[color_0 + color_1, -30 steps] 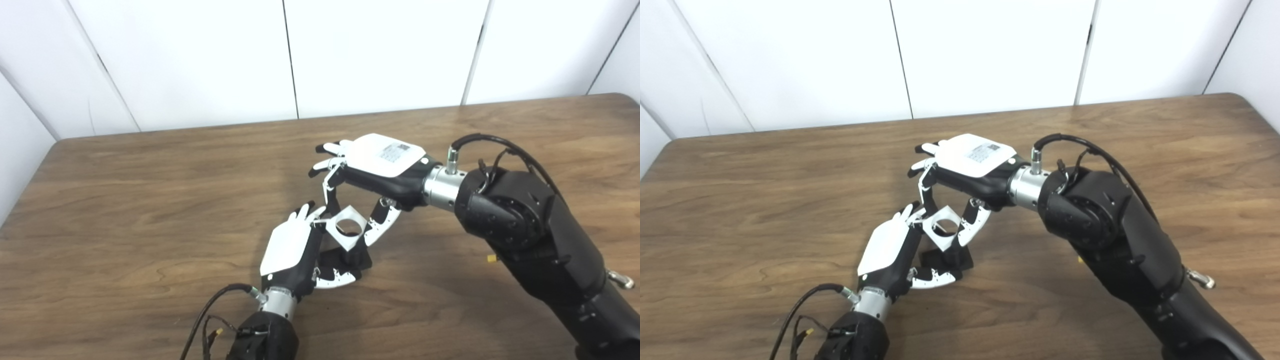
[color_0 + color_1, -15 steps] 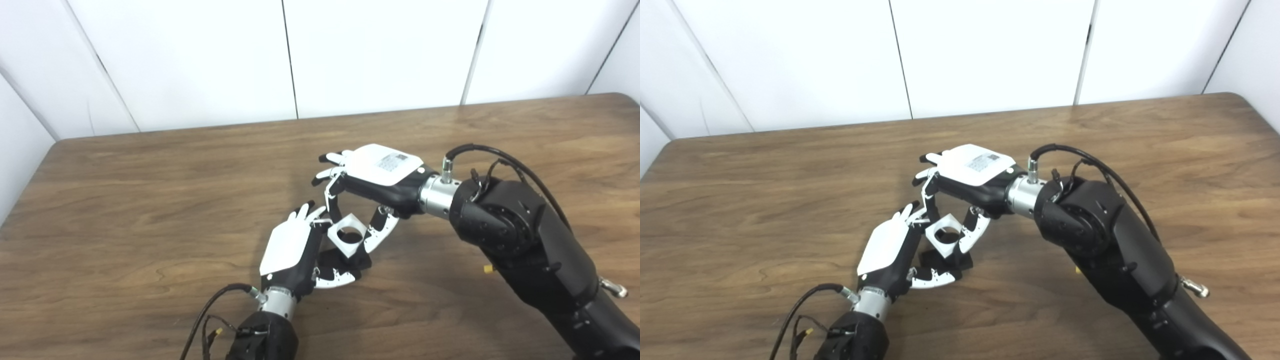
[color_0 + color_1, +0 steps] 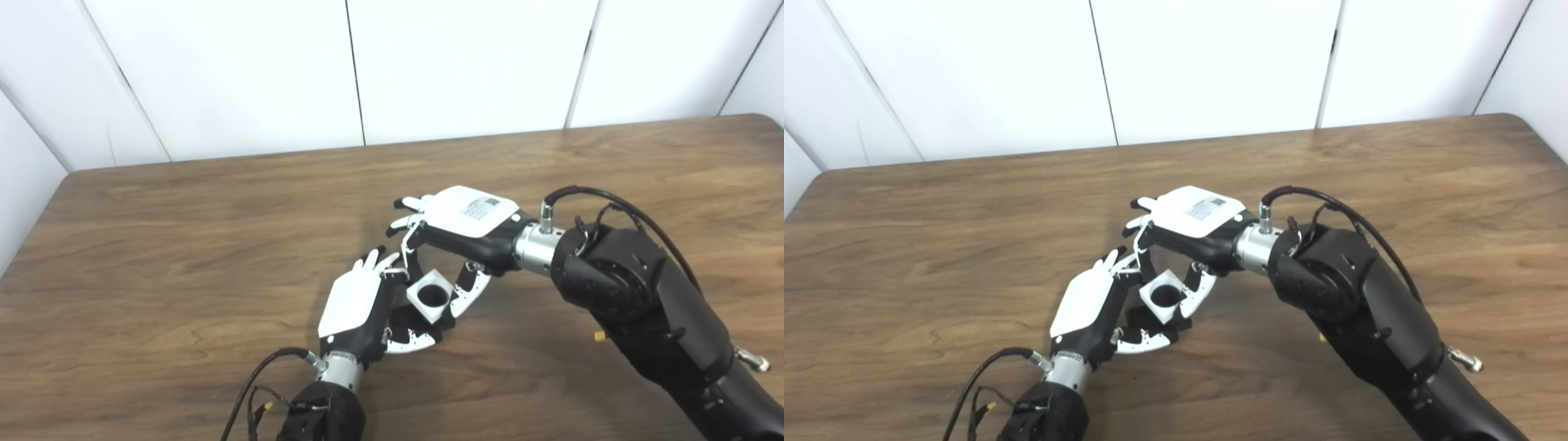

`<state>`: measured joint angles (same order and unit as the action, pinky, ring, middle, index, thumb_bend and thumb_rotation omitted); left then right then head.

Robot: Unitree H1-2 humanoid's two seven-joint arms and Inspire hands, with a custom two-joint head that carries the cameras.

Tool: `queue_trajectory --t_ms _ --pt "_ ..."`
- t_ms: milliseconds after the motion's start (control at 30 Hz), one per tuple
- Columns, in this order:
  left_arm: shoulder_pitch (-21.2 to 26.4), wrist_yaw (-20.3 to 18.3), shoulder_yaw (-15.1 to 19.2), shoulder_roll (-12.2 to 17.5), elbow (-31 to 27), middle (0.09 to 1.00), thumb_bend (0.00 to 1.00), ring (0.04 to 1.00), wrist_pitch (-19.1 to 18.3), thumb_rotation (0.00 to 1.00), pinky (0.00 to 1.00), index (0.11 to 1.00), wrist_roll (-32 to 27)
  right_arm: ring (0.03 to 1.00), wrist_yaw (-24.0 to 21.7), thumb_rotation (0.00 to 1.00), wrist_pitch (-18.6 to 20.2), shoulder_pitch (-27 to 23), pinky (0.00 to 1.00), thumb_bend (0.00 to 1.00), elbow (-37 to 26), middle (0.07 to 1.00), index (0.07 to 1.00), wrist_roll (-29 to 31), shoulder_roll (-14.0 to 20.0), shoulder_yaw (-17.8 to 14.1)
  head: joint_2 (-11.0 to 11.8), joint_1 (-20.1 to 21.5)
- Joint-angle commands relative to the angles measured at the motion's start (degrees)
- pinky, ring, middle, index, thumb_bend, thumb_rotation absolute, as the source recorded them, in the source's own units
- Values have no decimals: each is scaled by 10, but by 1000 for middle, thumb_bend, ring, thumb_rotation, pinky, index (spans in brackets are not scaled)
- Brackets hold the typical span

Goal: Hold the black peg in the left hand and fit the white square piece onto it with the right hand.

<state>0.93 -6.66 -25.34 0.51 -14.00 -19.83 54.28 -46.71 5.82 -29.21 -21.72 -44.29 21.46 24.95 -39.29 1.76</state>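
White square plastic piece point(image 3: 432, 296) pinched in right hand point(image 3: 456, 236), lowered onto black peg point(image 3: 409, 318) (mostly hidden) gripped by left hand point(image 3: 361, 306); seating unconfirmed.

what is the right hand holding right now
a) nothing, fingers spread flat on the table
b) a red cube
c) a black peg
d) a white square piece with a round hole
d: the right hand pinches the white square piece, its round hole showing dark, just above the left hand.
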Motion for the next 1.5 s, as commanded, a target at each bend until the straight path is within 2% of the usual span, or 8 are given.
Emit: queue_trajectory --t_ms 0,833,867,900,933,1167,1433,1467 --pt "3 -2 3 9 9 908 519 1000 -7 69 1000 491 15 1000 12 142 -8 -12 984 525 -7 882 489 1 4 -7 -1 1" --pt "6 -8 1 4 10 912 519 1000 -13 69 1000 491 22 1000 19 145 -9 -4 991 525 8 897 492 -5 3 -2 2 1" --pt "6 -7 1 5 10 912 519 1000 -11 69 1000 491 21 1000 17 174 -7 -4 989 713 7 898 551 -5 3 -2 2 1" --pt "5 -5 1 5 11 910 519 1000 -10 69 1000 491 20 1000 15 207 -5 -4 990 838 6 901 594 -5 3 -2 3 1" --pt "5 -4 2 5 11 908 519 1000 -8 69 1000 491 20 1000 14 225 -3 -4 991 885 5 902 613 -5 3 -2 2 1" --pt "4 -18 -2 10 6 909 519 1000 -13 73 1000 493 26 1000 8 305 -3 -3 992 981 3 905 653 -5 4 -5 0 0" --pt "5 -38 -6 17 -3 910 519 1000 -17 80 1000 495 35 1000 4 330 -2 -3 994 994 6 905 650 -7 4 -5 -2 0" --pt "5 -41 -6 17 -4 911 570 1000 -19 111 1000 524 37 1000 6 330 -4 -3 994 995 7 905 648 -6 4 -5 -4 0"
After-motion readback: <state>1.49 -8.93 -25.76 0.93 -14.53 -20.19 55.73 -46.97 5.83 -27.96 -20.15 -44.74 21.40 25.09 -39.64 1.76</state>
